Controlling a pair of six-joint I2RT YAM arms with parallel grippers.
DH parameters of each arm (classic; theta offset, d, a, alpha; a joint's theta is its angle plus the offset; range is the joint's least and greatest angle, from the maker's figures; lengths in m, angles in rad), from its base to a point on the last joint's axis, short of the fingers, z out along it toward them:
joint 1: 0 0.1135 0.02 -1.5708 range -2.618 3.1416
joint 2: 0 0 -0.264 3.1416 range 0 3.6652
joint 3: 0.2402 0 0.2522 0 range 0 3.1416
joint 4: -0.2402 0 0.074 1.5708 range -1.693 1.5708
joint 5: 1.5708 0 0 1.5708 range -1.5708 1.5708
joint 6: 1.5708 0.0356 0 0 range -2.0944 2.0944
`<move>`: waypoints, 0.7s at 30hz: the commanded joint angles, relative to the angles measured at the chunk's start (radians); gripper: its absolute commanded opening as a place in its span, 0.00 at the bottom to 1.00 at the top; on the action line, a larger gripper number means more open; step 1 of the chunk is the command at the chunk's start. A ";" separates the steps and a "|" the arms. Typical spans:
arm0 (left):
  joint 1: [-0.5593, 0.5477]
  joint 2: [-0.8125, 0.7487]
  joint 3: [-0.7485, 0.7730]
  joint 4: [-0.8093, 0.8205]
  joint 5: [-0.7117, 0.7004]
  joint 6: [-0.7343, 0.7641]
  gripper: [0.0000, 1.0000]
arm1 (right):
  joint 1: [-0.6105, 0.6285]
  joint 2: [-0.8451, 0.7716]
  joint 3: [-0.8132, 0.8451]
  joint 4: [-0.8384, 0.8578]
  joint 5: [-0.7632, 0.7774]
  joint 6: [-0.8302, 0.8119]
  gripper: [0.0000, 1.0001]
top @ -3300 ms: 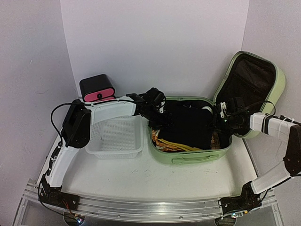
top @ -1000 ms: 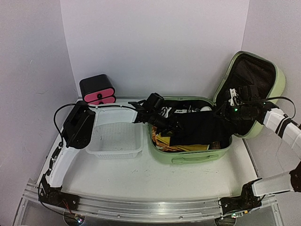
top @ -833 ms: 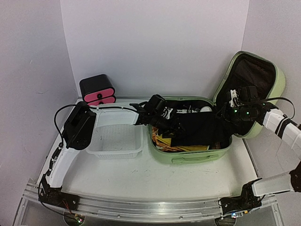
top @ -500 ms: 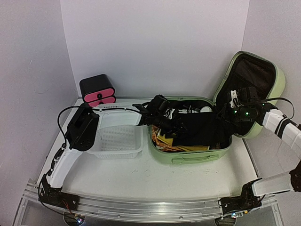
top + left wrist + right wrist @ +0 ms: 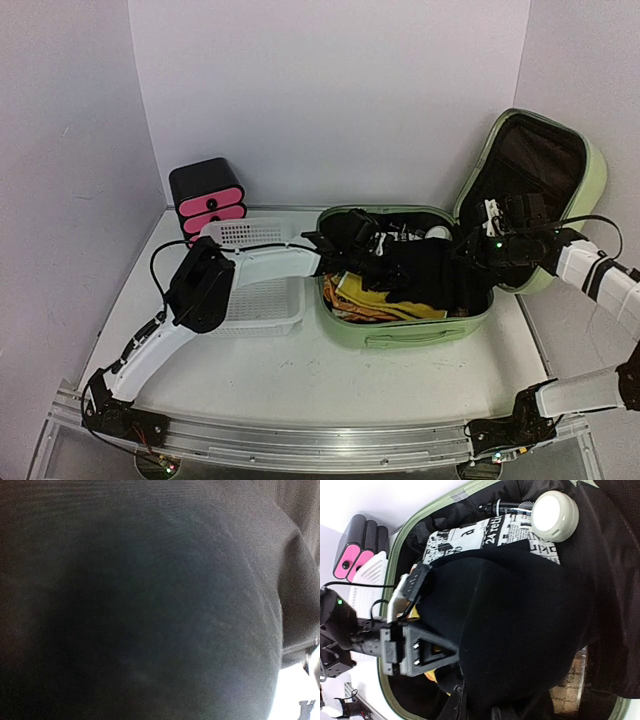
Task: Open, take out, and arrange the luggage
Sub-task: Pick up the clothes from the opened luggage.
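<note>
Though the luggage (image 5: 405,330) is stiff, its limp black garment (image 5: 430,275) needs edge grips; left pincer pinches it, right pincer unclear.

light-green hard-shell luggage (image 5: 405,335), base flat, lid upright (black lining in view)

The luggage (image 5: 420,333) shell is light green; its lining (image 5: 535,160) is black. The garment (image 5: 520,620) at the left gripper (image 5: 456,656) is plain black; the gripper body is grey. Just beside the gripper lie a white printed item (image 5: 470,537) with black newsprint lettering and a cream-white round disc (image 5: 555,516). Beneath the gripper, yellow and orange fabric (image 5: 385,305) shows. Behind its wrist: a white perforated basket (image 5: 250,232) and a black drawer box (image 5: 205,195), pink fronts.
</note>
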 commanded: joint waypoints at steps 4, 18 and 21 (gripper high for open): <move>-0.010 0.095 0.146 0.138 -0.147 -0.047 0.00 | 0.002 -0.043 -0.009 0.037 -0.086 0.016 0.14; 0.032 -0.281 -0.167 0.254 -0.057 0.035 0.00 | 0.002 -0.055 0.193 0.035 -0.229 0.025 0.14; 0.044 -0.356 -0.218 0.261 -0.048 0.044 0.00 | 0.002 -0.021 0.242 0.050 -0.317 0.039 0.13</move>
